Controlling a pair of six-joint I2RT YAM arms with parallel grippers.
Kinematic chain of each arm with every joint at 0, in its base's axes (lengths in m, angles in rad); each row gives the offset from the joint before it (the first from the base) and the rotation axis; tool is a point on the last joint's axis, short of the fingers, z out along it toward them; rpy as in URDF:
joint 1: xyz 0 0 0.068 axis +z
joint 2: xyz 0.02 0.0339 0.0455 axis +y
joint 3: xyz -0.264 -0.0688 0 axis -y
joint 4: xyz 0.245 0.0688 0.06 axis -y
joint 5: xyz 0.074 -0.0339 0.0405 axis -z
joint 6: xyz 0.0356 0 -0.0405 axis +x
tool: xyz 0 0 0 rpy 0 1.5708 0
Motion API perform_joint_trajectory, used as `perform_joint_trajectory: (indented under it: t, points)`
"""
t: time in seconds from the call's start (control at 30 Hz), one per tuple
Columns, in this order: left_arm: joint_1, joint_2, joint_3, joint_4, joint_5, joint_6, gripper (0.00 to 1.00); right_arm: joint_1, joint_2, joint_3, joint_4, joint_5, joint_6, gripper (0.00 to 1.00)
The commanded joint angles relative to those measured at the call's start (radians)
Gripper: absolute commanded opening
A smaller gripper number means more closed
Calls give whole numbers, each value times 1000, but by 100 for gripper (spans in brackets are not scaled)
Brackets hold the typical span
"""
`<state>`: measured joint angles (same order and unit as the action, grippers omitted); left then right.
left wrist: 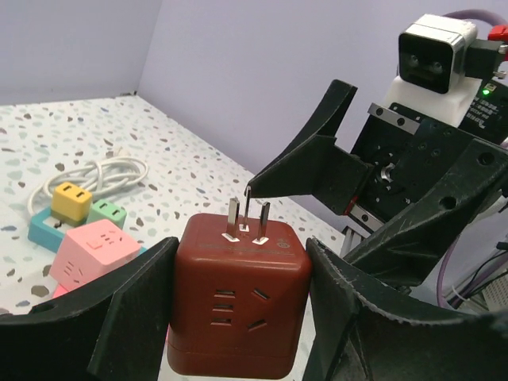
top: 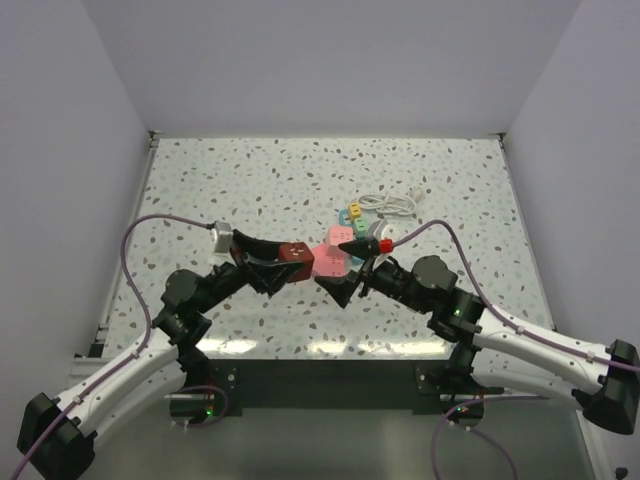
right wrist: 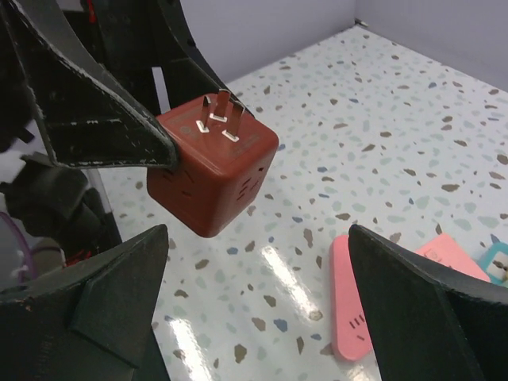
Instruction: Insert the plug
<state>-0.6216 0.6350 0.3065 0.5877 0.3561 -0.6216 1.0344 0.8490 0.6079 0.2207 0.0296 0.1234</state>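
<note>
Left of centre in the overhead view, the left pincer is seen clamped on a dark red cube plug, which is held off the speckled counter. In the left wrist view the cube is gripped between both black fingers at the lower middle of the frame, with its three metal prongs pointing upward and toward the opposite arm. Just right of the cube in the overhead view, a pink power strip is found at the centre of the frame, lying on the counter. The right pincer is positioned over that strip, and its fingers are spread wide with nothing between them. Above it and to the right, small yellow and green cube adapters are gathered near a coiled white cable.
</note>
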Motion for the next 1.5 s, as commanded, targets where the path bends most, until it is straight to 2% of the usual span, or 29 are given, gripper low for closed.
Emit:
perform_joint_trajectory:
  t: [0.0, 0.23, 0.5, 0.63, 0.9, 1.27, 1.47]
  points:
    - [10, -15, 32, 144, -22, 43, 0, -20, -5, -23, 181, -112, 122, 98]
    - [10, 22, 89, 305, 15, 33, 0, -43, 39, -56, 406, -232, 212, 98]
    - [7, 68, 172, 477, 115, -32, 0, -95, 65, -68, 505, -306, 258, 98]
    - [8, 109, 166, 599, 167, -98, 0, -122, 68, -99, 629, -344, 285, 98]
    - [2, 179, 164, 771, 211, -177, 0, -123, 79, -97, 718, -391, 275, 97]
    - [-82, 272, 200, 851, 211, -155, 0, -123, 148, -91, 899, -468, 295, 95]
    - [-132, 301, 209, 851, 202, -121, 0, -123, 148, -131, 993, -474, 283, 83]
